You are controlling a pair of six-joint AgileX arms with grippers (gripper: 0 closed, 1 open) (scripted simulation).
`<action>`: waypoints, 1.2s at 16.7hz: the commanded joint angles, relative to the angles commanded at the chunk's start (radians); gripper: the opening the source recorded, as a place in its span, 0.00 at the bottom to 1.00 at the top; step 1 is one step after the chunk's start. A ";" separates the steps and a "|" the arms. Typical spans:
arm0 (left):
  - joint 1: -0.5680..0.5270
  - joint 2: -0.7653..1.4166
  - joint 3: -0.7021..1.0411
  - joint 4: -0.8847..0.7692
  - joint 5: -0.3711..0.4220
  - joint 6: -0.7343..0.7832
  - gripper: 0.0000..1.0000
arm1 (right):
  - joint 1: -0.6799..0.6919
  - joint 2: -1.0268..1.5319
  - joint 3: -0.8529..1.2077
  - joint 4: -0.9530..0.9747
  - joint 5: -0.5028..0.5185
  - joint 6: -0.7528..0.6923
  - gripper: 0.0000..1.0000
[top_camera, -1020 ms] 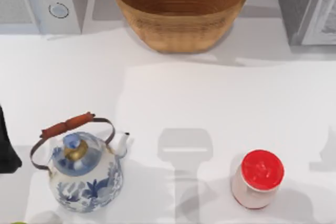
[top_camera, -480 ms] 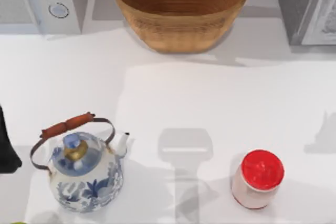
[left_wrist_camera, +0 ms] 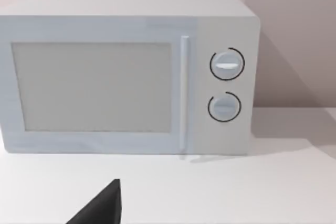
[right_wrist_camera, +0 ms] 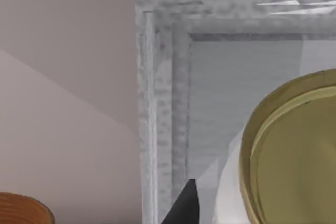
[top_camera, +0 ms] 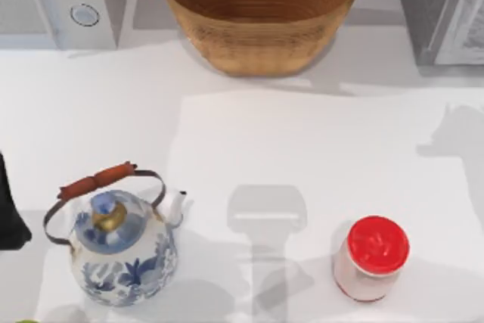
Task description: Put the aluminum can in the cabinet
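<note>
In the right wrist view the aluminum can [right_wrist_camera: 294,161], with a gold rim and pale lid, sits close to the camera beside one dark fingertip [right_wrist_camera: 184,205]. My right gripper is shut on it and holds it up in front of the grey cabinet [right_wrist_camera: 163,77]. The cabinet [top_camera: 442,9] stands at the table's back right corner in the top view. A shadow of the right arm falls on the table just in front of it. My left arm [top_camera: 9,213] is parked at the left edge, one fingertip [left_wrist_camera: 100,211] showing before the microwave [left_wrist_camera: 126,77].
A woven basket [top_camera: 261,13] stands at the back centre and the microwave [top_camera: 64,1] at the back left. A blue-and-white kettle [top_camera: 121,243] sits front left. A red-lidded jar [top_camera: 372,256] sits front right.
The right arm's shadow has slid from the right edge's middle up toward the cabinet. The kettle, the jar, the basket and the left arm have not moved.
</note>
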 joint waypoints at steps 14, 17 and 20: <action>0.000 0.000 0.000 0.000 0.000 0.000 1.00 | 0.100 0.653 0.835 -0.216 0.086 0.001 0.00; 0.000 0.000 0.000 0.000 0.000 0.000 1.00 | 0.106 0.697 0.898 -0.223 0.095 0.008 0.00; 0.000 0.000 0.000 0.000 0.000 0.000 1.00 | 0.106 0.700 0.902 -0.223 0.096 0.009 0.00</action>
